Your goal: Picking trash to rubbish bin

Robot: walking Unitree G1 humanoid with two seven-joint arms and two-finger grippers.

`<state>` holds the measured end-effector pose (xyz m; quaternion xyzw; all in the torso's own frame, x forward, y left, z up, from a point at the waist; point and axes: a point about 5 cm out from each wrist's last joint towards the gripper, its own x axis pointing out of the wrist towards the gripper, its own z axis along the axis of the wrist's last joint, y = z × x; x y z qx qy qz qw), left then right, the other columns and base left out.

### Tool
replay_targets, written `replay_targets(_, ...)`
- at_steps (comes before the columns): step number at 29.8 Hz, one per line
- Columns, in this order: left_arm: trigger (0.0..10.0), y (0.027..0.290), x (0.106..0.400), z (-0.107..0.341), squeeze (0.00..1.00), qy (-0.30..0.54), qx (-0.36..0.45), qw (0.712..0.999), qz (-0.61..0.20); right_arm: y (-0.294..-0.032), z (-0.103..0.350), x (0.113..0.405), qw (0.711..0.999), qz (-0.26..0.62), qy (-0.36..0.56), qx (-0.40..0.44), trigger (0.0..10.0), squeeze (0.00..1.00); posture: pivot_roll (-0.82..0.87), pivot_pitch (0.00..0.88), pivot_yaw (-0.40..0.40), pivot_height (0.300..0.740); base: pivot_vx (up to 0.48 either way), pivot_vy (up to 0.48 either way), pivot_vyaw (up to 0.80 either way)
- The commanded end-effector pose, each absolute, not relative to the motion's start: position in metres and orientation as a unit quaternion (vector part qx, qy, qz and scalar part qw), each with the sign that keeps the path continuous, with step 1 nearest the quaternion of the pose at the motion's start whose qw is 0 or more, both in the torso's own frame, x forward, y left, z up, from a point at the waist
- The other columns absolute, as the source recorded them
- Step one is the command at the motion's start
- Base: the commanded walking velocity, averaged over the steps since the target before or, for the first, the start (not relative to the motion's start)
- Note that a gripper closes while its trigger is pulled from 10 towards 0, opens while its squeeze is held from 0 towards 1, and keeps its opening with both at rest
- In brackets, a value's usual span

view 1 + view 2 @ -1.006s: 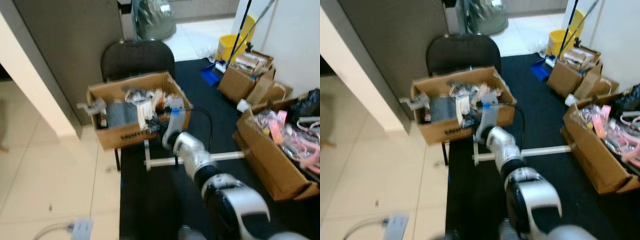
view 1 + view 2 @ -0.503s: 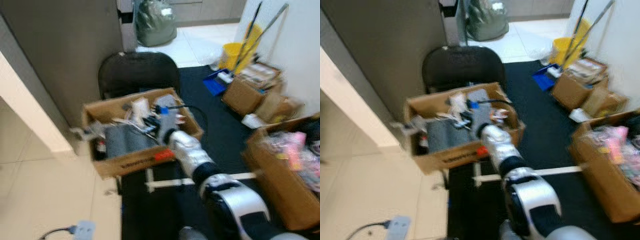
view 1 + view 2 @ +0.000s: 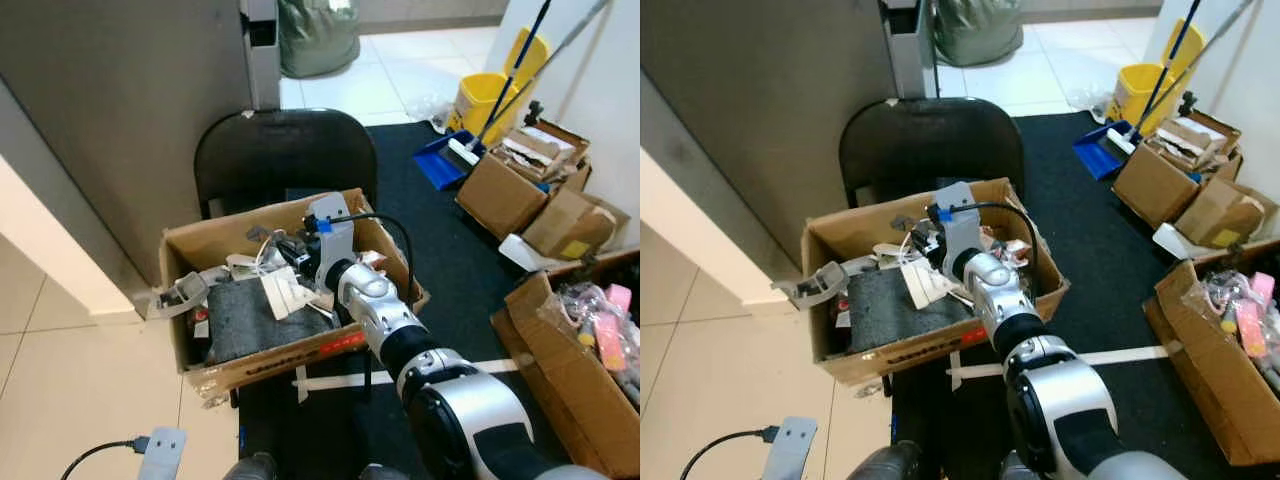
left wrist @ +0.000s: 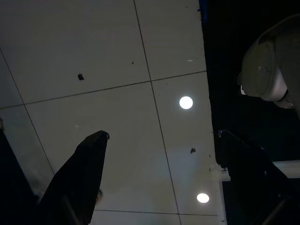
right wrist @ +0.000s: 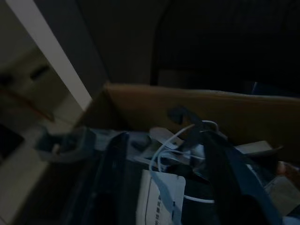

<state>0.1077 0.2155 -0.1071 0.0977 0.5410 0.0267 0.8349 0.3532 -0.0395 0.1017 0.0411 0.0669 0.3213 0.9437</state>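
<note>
Right hand reaches forward over an open cardboard box resting on a dark chair. Box serves as the rubbish bin here, judging by its contents: grey pad, white plug-like adapter, white cable, grey plastic part hanging over the left rim.

Right wrist view: two black fingers spread apart, straddling the white adapter and cable directly below. Nothing gripped between them, as far as the dark picture allows. So trash lies straight ahead of and under the right hand, inside the box, near its middle.

Left hand hangs idle over floor tiles, fingers apart, grasping nothing, well away from the box. Right arm is clearly the nearer.

More boxes stand on the black mat to the right.
</note>
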Motion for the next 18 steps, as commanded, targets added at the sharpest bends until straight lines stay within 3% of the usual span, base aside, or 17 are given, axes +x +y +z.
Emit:
replay_targets(1, 10.0, 0.218, 0.095, -0.11, 0.0, 0.561, 0.103, 0.821, 0.029, -0.035, 0.101, 0.35, 0.933, 0.339, 0.065, 0.099, 10.0, 1.0, 0.07, 0.05, 0.046, 0.74, 0.0, 0.0, 0.0)
replay_targets(4, 10.0, 0.218, 0.095, -0.11, 0.0, 0.562, 0.104, 0.82, 0.031, -0.032, 0.104, 0.348, 0.919, 0.364, 0.064, 0.137, 10.0, 0.96, 0.07, 0.05, 0.046, 0.74, 0.0, 0.0, 0.0)
replay_targets(5, 10.0, 0.219, 0.094, -0.11, 0.0, 0.563, 0.103, 0.819, 0.032, -0.026, 0.105, 0.343, 0.888, 0.414, 0.07, 0.187, 10.0, 0.0, 0.07, 0.049, 0.046, 0.74, 0.0, 0.0, 0.0)
replay_targets(9, 10.0, 0.219, 0.093, -0.111, 0.0, 0.564, 0.102, 0.818, 0.035, -0.019, 0.101, 0.318, 0.772, 0.581, 0.084, 0.245, 10.0, 0.0, 0.07, 0.045, 0.044, 0.74, 0.0, 0.0, 0.0)
replay_targets(10, 10.0, 0.219, 0.093, -0.111, 0.0, 0.565, 0.102, 0.818, 0.036, -0.02, 0.098, 0.311, 0.749, 0.609, 0.087, 0.244, 10.0, 0.0, 0.07, 0.045, 0.044, 0.74, 0.0, 0.0, 0.0)
replay_targets(11, 10.0, 0.219, 0.093, -0.111, 0.0, 0.565, 0.102, 0.818, 0.036, -0.02, 0.098, 0.311, 0.749, 0.609, 0.087, 0.244, 10.0, 0.0, 0.07, 0.045, 0.044, 0.74, 0.0, 0.0, 0.0)
replay_targets(13, 10.0, 0.219, 0.093, -0.111, 0.0, 0.565, 0.103, 0.818, 0.037, -0.028, 0.074, 0.29, 0.697, 0.674, 0.149, 0.196, 10.0, 0.0, 0.07, 0.044, 0.042, 0.74, 0.0, 0.0, 0.0)
replay_targets(18, 10.0, 0.22, 0.092, -0.111, 0.0, 0.567, 0.104, 0.816, 0.038, -0.06, 0.011, 0.263, 0.688, 0.65, 0.323, 0.006, 10.0, 0.0, 0.06, 0.042, 0.047, 0.74, 0.0, 0.0, 0.0)
